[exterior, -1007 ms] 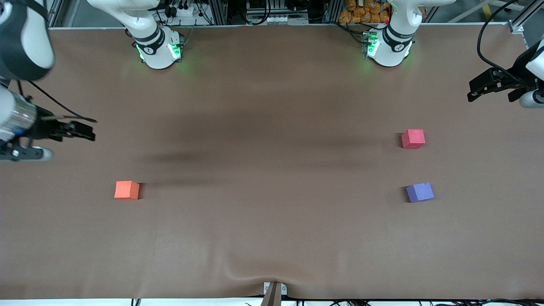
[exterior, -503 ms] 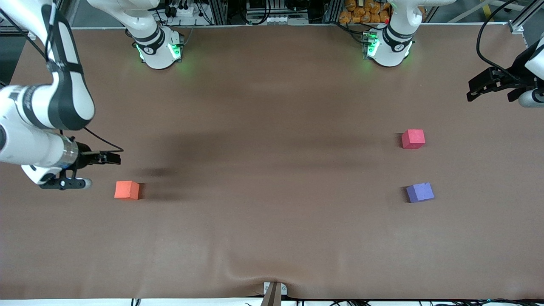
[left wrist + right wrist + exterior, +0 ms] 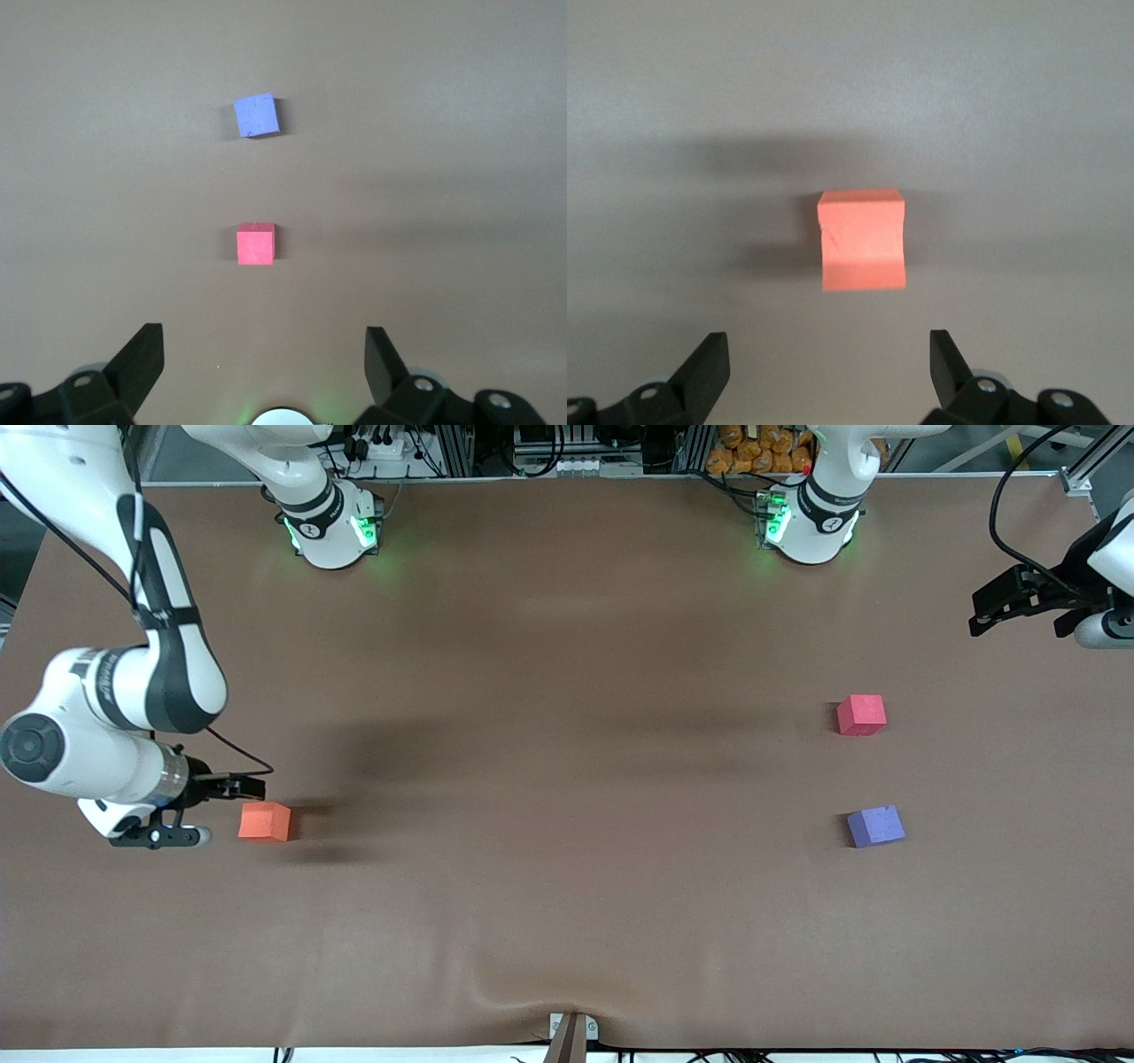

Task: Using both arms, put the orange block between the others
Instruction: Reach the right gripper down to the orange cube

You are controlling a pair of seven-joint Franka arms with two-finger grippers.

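Note:
The orange block (image 3: 264,821) (image 3: 862,239) lies on the brown table toward the right arm's end. My right gripper (image 3: 251,786) (image 3: 828,363) hangs open just above and beside it, nothing between its fingers. The others sit toward the left arm's end: a pinkish-red cube (image 3: 861,715) (image 3: 255,244) and, nearer the front camera, a purple-blue cube (image 3: 875,825) (image 3: 256,116). My left gripper (image 3: 990,607) (image 3: 264,356) waits open in the air over the table's end, apart from both cubes.
The two arm bases (image 3: 332,527) (image 3: 808,522) glow green along the table's back edge. A small metal bracket (image 3: 571,1032) sits at the front edge, where the table cover (image 3: 567,921) wrinkles. A wide stretch of cover separates the orange block from the two cubes.
The right arm has swung in from the table's end and lowered, bringing its open gripper close to the orange block. The left arm has barely moved. No block has shifted.

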